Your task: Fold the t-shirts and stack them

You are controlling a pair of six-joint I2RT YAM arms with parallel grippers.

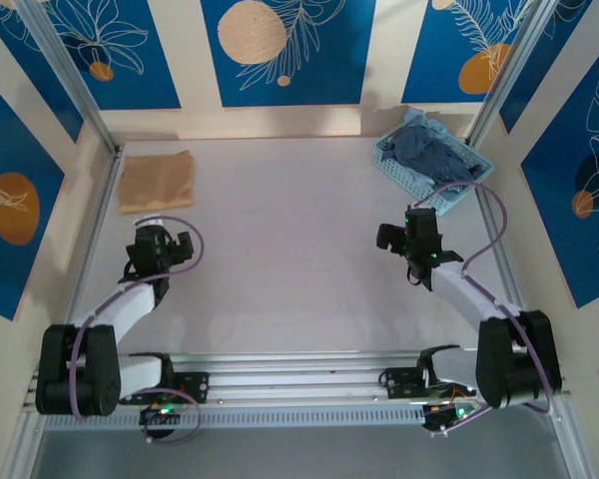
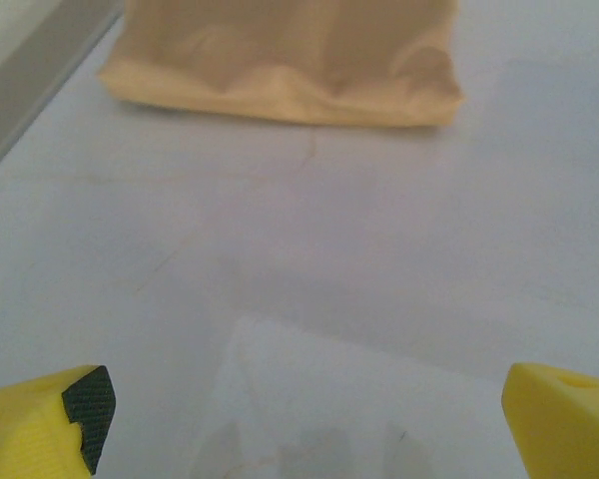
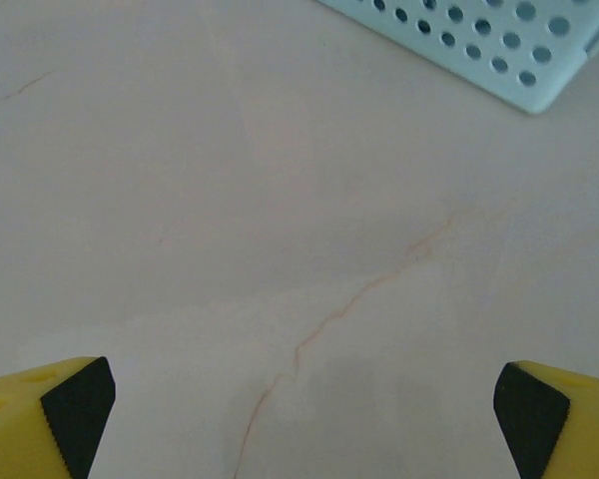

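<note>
Lying folded ahead of the wide-spread left tool [image 2: 299, 409]: tan t-shirt [image 2: 280, 60]; right tool [image 3: 299, 399] also spread.

Top external: high, looking down on the whole table [image 1: 299, 249].
Left wrist: low, close to the table, facing the folded tan-orange t-shirt [image 2: 290, 60] at frame top.
Right wrist: low, close, facing a corner of the lattice basket [image 3: 499, 45], upper right.
Shared: overhead shows both, shirt upper left, basket upper right.
</note>
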